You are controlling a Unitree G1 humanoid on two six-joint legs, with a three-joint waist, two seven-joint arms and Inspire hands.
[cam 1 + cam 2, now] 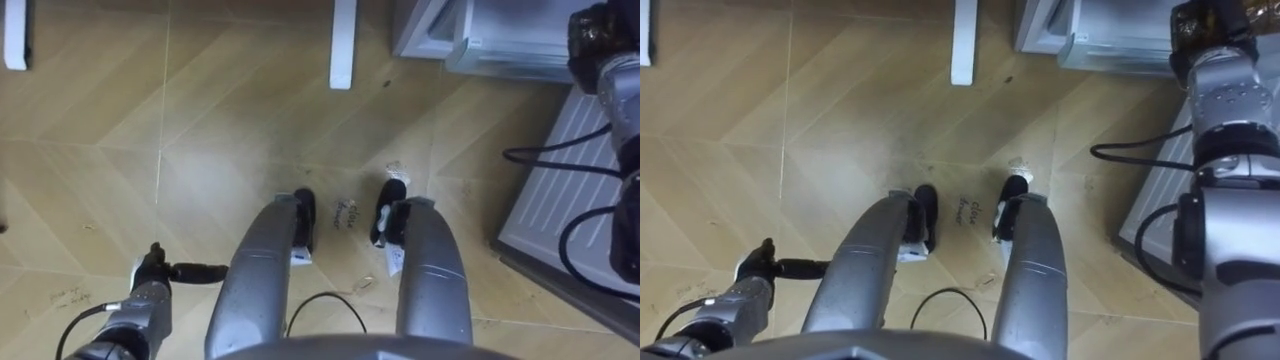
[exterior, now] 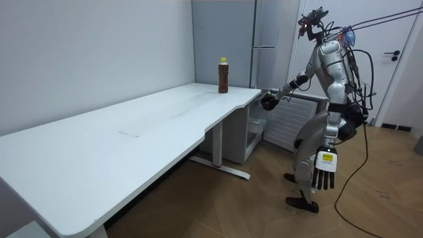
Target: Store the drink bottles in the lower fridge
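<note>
A bottle of brown tea with a yellow cap stands upright near the far end of the white table. I stand on the wooden floor beside that end, facing the grey fridge and its low compartment. My right hand is stretched out toward the low compartment, its fingers curled round a dark brownish thing that looks like a bottle. My left hand hangs at my side with straight fingers and holds nothing.
A white ribbed panel stands close on my right, next to the low compartment. The table's white legs rise just ahead of my feet. Open wooden floor lies to my left.
</note>
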